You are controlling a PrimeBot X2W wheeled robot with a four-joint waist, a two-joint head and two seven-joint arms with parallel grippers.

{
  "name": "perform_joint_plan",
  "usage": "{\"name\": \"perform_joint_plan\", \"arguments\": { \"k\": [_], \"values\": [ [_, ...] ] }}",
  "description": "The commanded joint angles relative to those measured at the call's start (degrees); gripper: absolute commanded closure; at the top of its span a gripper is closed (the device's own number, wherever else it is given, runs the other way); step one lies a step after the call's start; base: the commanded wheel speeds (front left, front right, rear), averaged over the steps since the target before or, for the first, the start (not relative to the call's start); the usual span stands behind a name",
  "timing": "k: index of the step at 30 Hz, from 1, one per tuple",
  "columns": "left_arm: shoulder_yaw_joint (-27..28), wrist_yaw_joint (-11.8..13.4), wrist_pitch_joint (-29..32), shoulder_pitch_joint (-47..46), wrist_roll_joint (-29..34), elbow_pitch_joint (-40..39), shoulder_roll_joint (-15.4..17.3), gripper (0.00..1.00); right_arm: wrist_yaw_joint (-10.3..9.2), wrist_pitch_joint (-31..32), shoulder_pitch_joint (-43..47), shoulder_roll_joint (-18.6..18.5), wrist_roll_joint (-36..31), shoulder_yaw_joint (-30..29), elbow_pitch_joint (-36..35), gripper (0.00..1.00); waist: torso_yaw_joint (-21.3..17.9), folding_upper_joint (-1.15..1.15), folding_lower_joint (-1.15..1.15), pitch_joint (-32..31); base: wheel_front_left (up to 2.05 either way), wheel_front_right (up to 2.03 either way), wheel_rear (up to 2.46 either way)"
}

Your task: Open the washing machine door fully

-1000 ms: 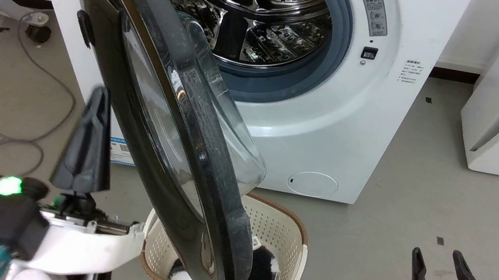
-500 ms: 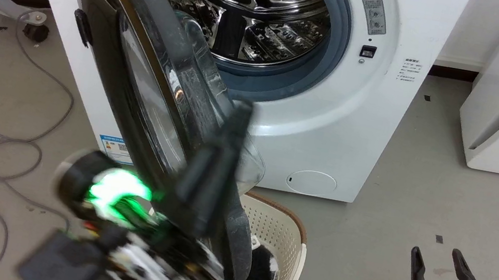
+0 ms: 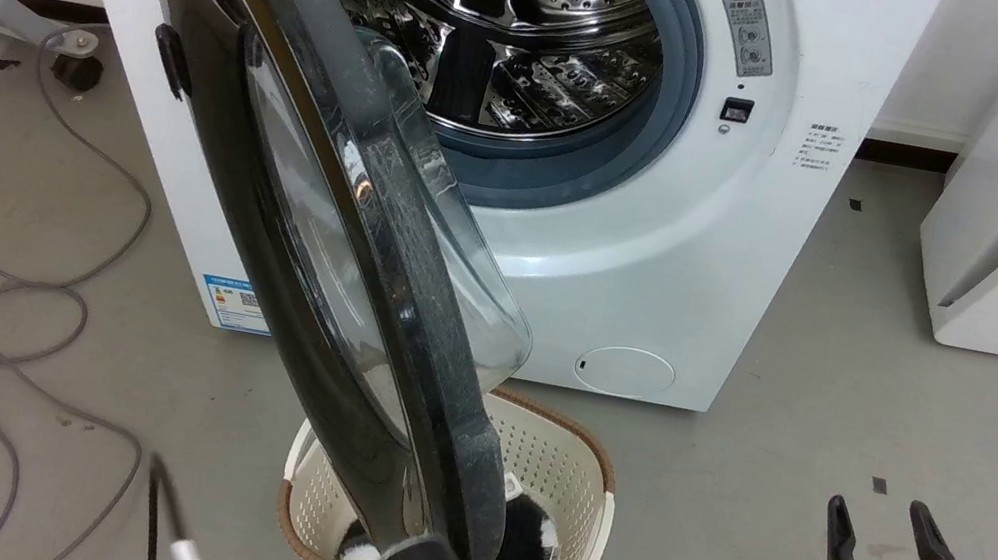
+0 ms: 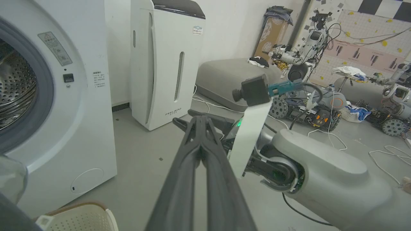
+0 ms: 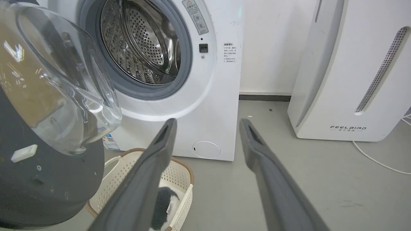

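White appliance [image 5: 353, 80] lettered FEELBIRD, left claw [image 4: 200, 121] pinched together, empty, right claw [image 5: 208, 123] spread, empty

door [image 3: 287, 214] glossy black plastic, clear glass bowl; drum [image 3: 491, 25] perforated shiny steel; gasket [image 3: 686, 68] matt grey rubber; basket [image 3: 569, 495] cream perforated plastic

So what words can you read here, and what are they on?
"FEELBIRD": on the white appliance beside the washing machine.
Grey warning sticker on the machine: too small to read.
Small print on its front: too small.
Blue label sticker: too small.
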Motion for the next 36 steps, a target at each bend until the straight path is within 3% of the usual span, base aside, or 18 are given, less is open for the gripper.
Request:
{"name": "perform_joint_plan", "arguments": {
  "k": [1, 7, 21, 36],
  "values": [
    [-0.37, 0.48, 1.39, 1.09, -0.37, 1.05, 0.67, 1.0, 0.3, 0.05, 0.25, 0.27, -0.28, 0.06, 0.09, 0.0, 0.04, 0.0, 0.0, 0.02, 0.0, 0.0, 0.0],
    [0.14, 2.24, 2.08, 1.75, 0.54, 7.39, 1.46, 1.0, 0.3, 0.22, 0.27, 0.27, -0.44, 0.35, 0.08, 0.0, -0.01, 0.0, 0.0, 0.09, 0.0, 0.0, 0.0],
    [6.3, 4.83, -7.44, -6.76, 1.03, 23.91, -4.07, 1.0, 0.3, 0.42, -0.33, 0.27, -0.18, 0.46, 0.08, 0.0, -0.53, 0.0, 0.0, 1.16, 0.0, 0.0, 0.0],
    [8.07, 8.13, -7.06, -4.02, 0.69, 23.79, -1.8, 1.0, 0.3, 0.01, -0.23, 0.27, 0.67, 0.54, 0.93, 0.0, -0.02, 0.0, 0.0, 1.0, 0.0, 0.0, 0.0]
  ]
}}
